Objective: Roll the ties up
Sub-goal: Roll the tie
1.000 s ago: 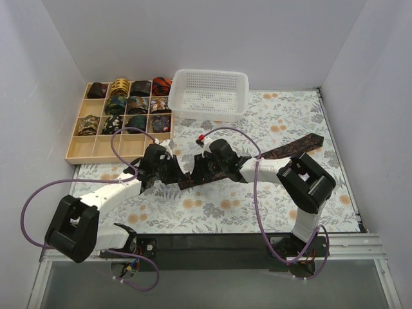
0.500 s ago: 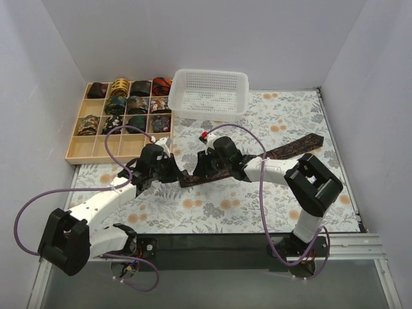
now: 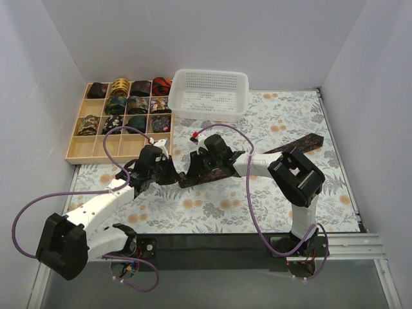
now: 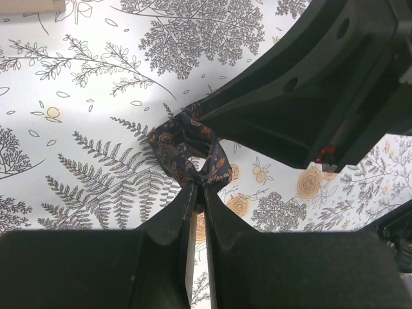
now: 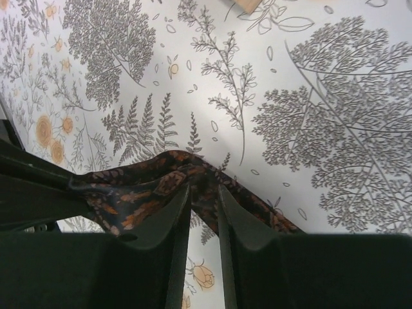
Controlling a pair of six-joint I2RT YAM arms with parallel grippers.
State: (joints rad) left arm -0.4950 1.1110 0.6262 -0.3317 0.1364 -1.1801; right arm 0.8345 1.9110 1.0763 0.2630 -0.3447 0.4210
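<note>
Closest to me, my left arm (image 3: pixel 96 206) reaches low across the table (image 3: pixel 212 215), going away from me and to the right. My right arm (image 3: pixel 299 177) bends up at the elbow and then reaches left, so the two wrists meet nose to nose in the middle. The left gripper (image 4: pixel 196 190) has its fingers pressed together, and they pinch a little folded bunch of the tie (image 4: pixel 187 145) right at their tips. The right gripper (image 5: pixel 203 193) comes at it from the other side. Its fingers are almost together too, with the tie lying beyond their tips, so it is not pinching the tie. The two grippers are just beside each other, nearly touching. The tie is dark with small orange-red marks. Its bunched end sits between the grippers, up off the flowery cloth a bit. From there the long strip lies flat and goes out to the right and a little away from me, under the right arm. Its wide, pointed end lies near the right edge of the table. Farther back on the left is a wooden tray (image 3: pixel 84 154) with rolled ties (image 3: pixel 129 103) in its boxes. A white basket (image 3: pixel 212 93) sits just beside it at the back.
</note>
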